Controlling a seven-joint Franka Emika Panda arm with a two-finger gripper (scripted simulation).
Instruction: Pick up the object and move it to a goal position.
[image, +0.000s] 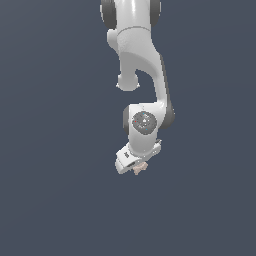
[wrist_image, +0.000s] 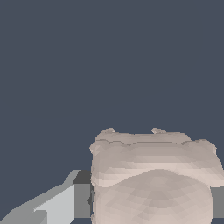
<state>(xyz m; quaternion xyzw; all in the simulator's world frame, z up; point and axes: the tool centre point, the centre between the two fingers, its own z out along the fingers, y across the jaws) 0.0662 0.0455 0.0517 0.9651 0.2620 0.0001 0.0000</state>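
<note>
Pinkish-beige object (wrist_image: 153, 179) | between fingers (wrist_image: 57, 205) | open dark-blue surround (image: 50, 150)

A: Arm (image: 142, 65) shell?
B: Smooth white plastic look, soft gloss; dark grey joint bands.
A: The object (wrist_image: 153, 179)?
B: Matt pinkish-beige, lumpy, faintly ridged surface.
A: Fingers (wrist_image: 61, 203)?
B: Flat matt grey, smooth.

A bare simulated scene: flat, featureless grey-blue backdrop (image: 50, 150) throughout.
</note>
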